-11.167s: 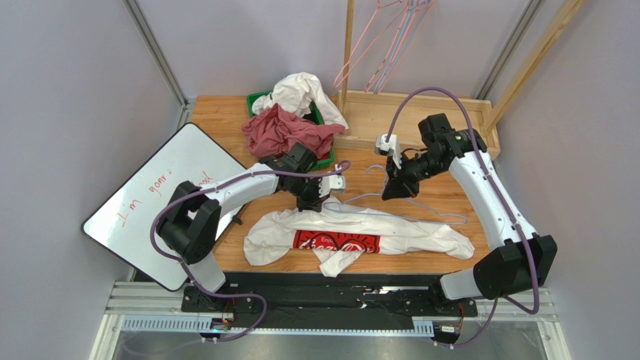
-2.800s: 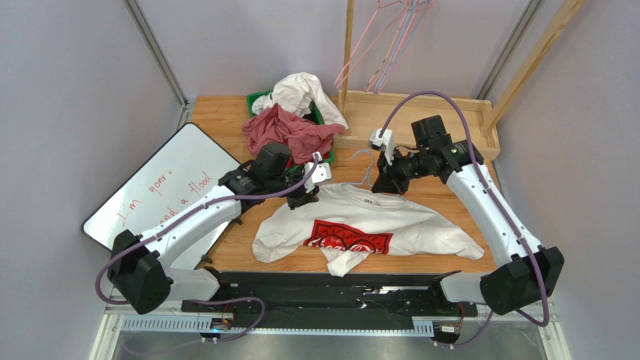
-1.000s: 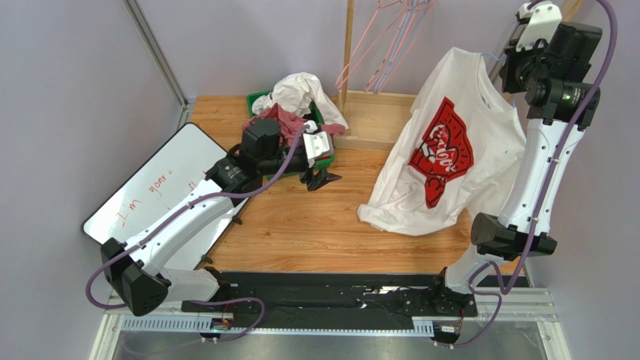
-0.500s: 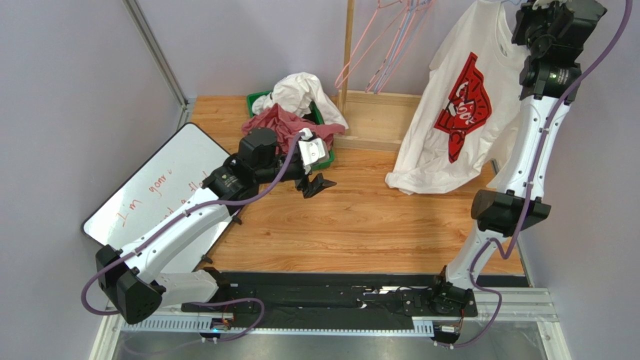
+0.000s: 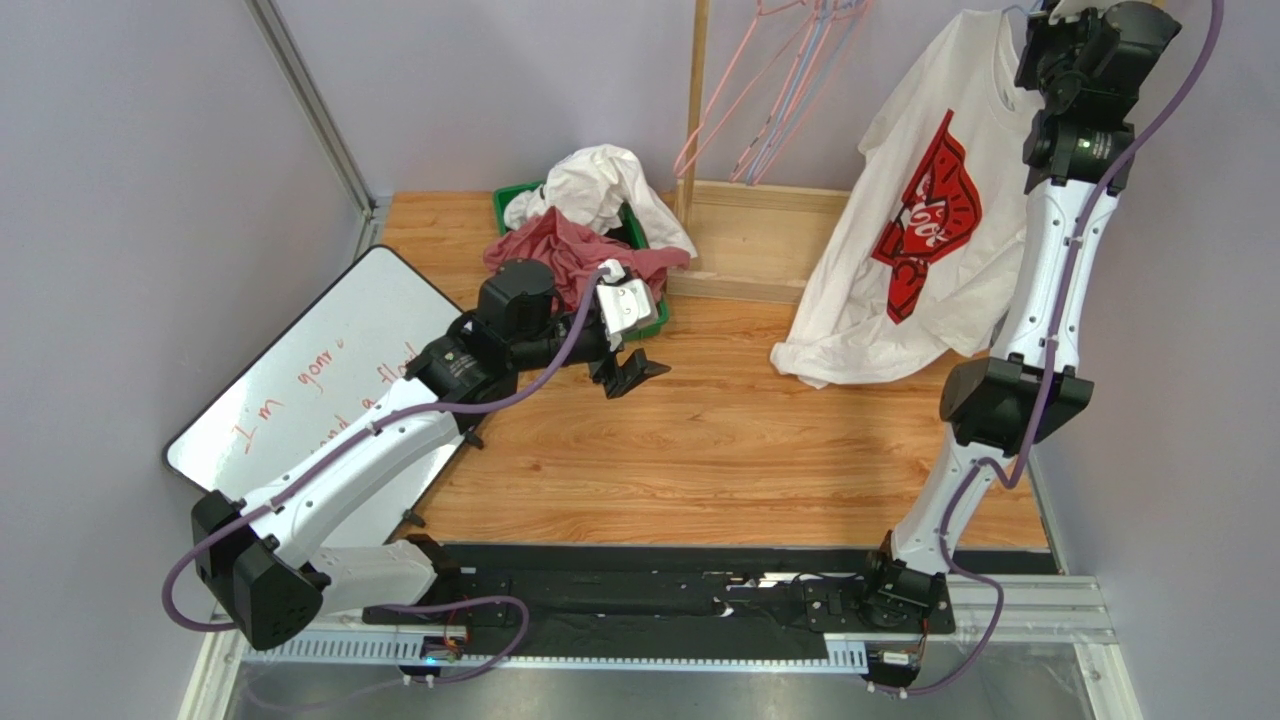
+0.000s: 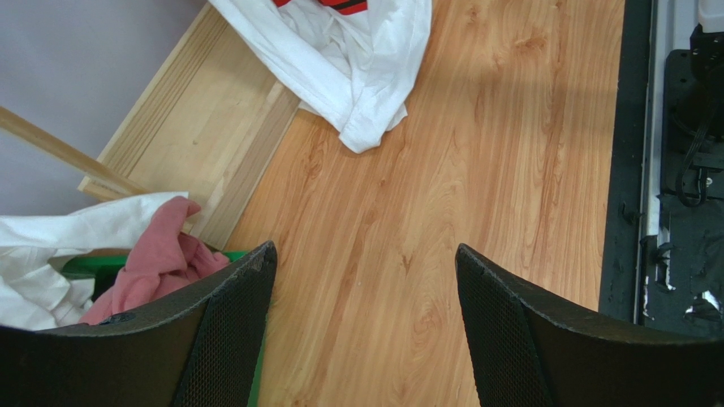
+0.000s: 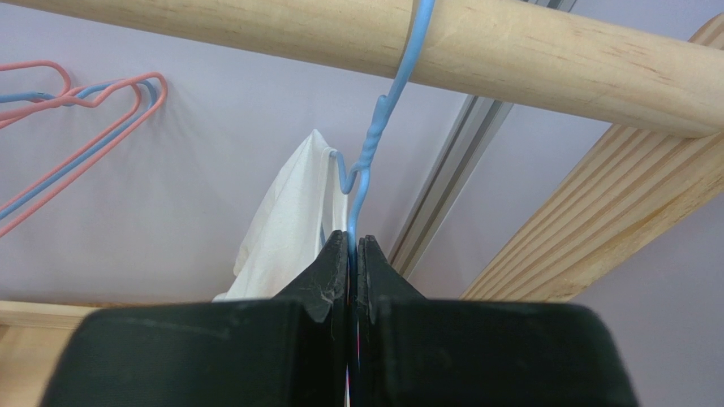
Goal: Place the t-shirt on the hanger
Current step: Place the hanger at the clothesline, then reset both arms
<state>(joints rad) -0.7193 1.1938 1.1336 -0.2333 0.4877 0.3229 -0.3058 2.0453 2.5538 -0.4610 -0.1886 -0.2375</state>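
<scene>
Right gripper [image 7: 353,246]: fingers clenched flat against each other, with the thin pale blue wire hanger [image 7: 374,136] pinched between them just under its twisted neck. The hanger's hook is looped over the round pale wooden rail [image 7: 544,47], in contact with its top side. The right arm stands nearly straight up to reach the rail.

Large white t-shirt with red chest print [image 5: 920,263]: on the hanger, draped down from directly under the rail. In the wrist view one white shoulder shows just behind the neck wire. The print faces the overhead camera, skewed on a diagonal. The lower hem is not hanging free. It lies bunched on the light wooden tabletop [image 5: 721,435] far below the rail, and one fold touches the edge of the rack's base board.

Farther along the rail, toward the left arm's side: pink wire hangers [image 7: 85,93], with a bluish one among them, hooked on and well apart from the blue hanger.

Left gripper [image 6: 365,250]: released, jaws spread wide with nothing between them, held above bare tabletop well below the rail and clear of the shirt.

Beside that gripper, a green bin [image 5: 519,195] holds a crumpled dusty-red garment [image 5: 564,248] and a plain white garment [image 5: 601,180]. A white board with red handwriting [image 5: 316,390] leans farthest from the rail, on the left arm's side.
</scene>
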